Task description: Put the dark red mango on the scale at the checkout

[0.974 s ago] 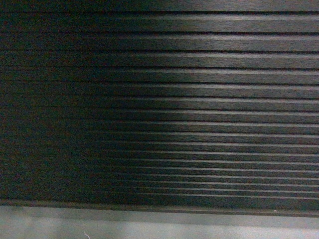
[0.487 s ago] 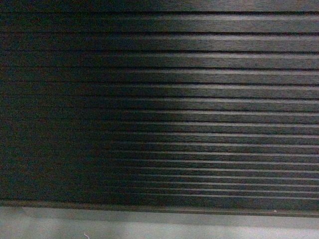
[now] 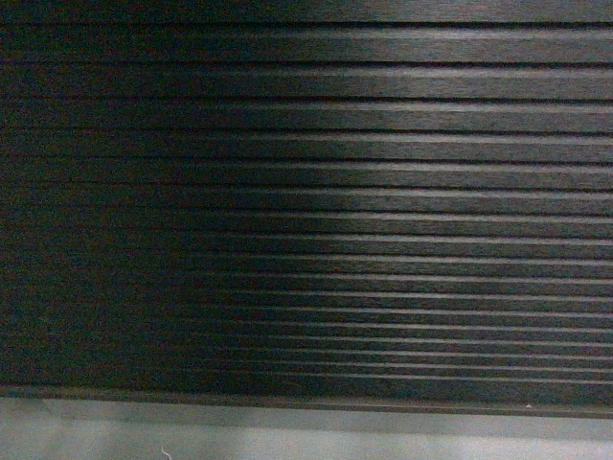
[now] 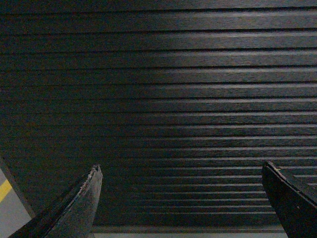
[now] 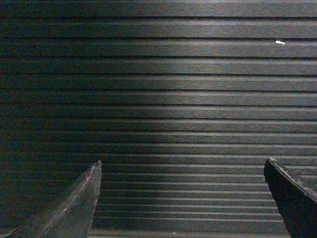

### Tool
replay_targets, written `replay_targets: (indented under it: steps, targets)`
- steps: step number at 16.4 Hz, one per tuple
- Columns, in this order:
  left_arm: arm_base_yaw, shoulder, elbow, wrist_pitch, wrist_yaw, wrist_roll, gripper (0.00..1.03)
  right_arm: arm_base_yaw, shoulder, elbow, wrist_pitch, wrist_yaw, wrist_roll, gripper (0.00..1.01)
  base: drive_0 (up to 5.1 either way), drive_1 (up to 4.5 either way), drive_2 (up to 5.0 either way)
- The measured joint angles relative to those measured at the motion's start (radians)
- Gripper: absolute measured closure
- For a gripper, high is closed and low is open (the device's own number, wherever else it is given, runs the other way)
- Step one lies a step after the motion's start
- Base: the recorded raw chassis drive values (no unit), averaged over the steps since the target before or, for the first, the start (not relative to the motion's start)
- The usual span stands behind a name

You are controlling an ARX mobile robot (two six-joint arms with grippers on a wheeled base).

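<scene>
Here the checkout [image 3: 316, 192] filled every view w/ its dark ribbed front; a grey plinth [image 3: 287, 436] ran below it. The left gripper [image 4: 181, 198] and right gripper [image 5: 182, 198] were both spread wide w/ nothing between the fingers. Mango and scale were not visible in any view.

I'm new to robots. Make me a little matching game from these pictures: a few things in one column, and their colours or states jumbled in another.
Things:
1. counter front
2. plinth
3. left gripper
4. floor stripe

Descriptions:
A. yellow
B. dark, ribbed with level slats
C. fingers spread wide, nothing between them
D. pale grey band below the slats

Pairs: 1-B, 2-D, 3-C, 4-A
</scene>
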Motion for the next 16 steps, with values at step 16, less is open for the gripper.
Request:
replay_targets:
  steps: [16]
  targets:
    - [0.0, 0.0, 0.0, 0.0, 0.001, 0.0, 0.05, 0.0, 0.0, 0.0, 0.0, 0.0, -0.001, 0.03, 0.0, 0.0, 0.0]
